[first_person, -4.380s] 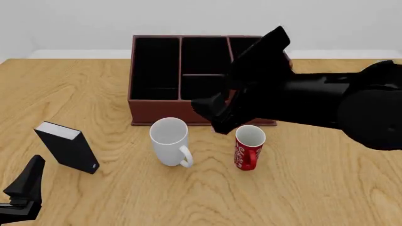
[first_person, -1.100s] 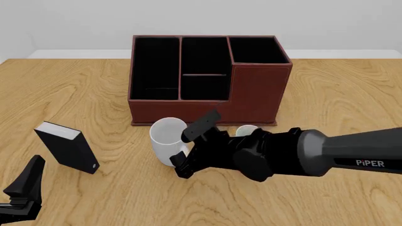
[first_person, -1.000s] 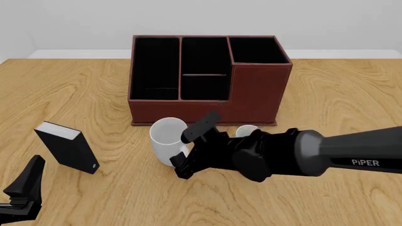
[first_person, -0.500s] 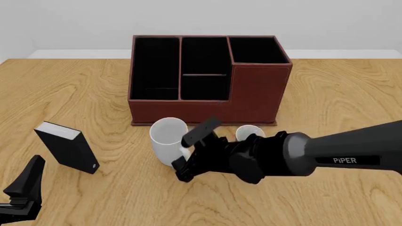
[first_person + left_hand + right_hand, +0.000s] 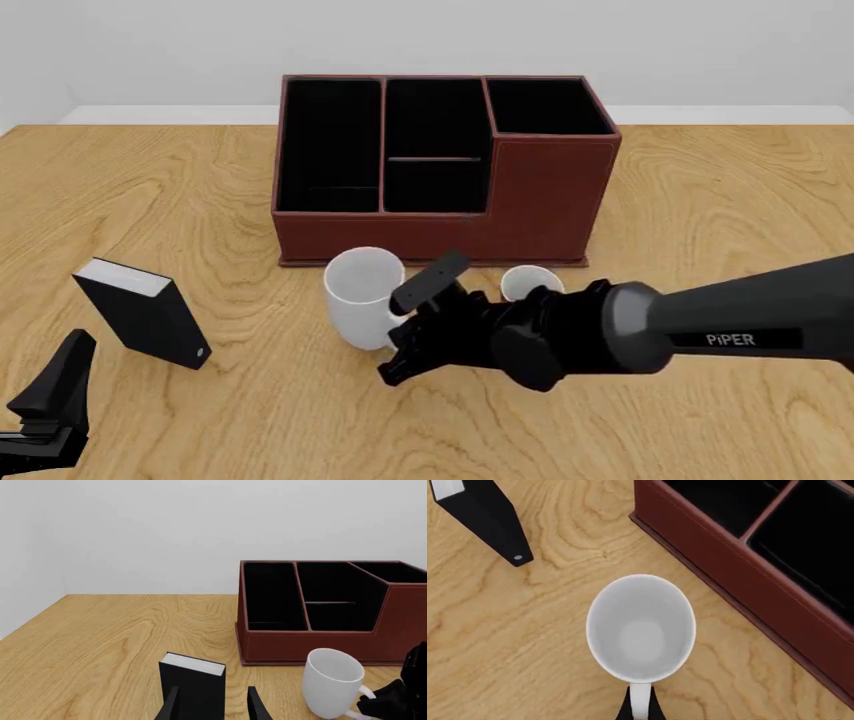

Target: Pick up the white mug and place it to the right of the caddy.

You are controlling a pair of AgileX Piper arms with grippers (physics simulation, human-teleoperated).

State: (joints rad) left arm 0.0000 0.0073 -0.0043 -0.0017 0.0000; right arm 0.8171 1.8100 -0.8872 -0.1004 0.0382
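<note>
The white mug (image 5: 362, 297) stands in front of the caddy (image 5: 541, 200), near its left half. My right gripper (image 5: 402, 330) is shut on the mug's loop handle; in the right wrist view its dark fingertips (image 5: 627, 711) pinch the handle just below the white mug (image 5: 640, 627). The left wrist view shows the white mug (image 5: 331, 687) upright before the caddy (image 5: 400, 612), with the right gripper's fingers (image 5: 395, 700) at its handle. My left gripper (image 5: 54, 400) hangs open and empty at the table's near left.
A small black box with a white edge (image 5: 140, 315) stands left of the mug, right in front of the left gripper (image 5: 213, 702). Behind my right arm, only the rim of a red mug (image 5: 530, 279) shows. The caddy's wall (image 5: 740, 580) is close beyond the mug.
The right gripper's fingers have closed in on the mug's handle. The mug has shifted slightly right and up. The left arm has not moved.
</note>
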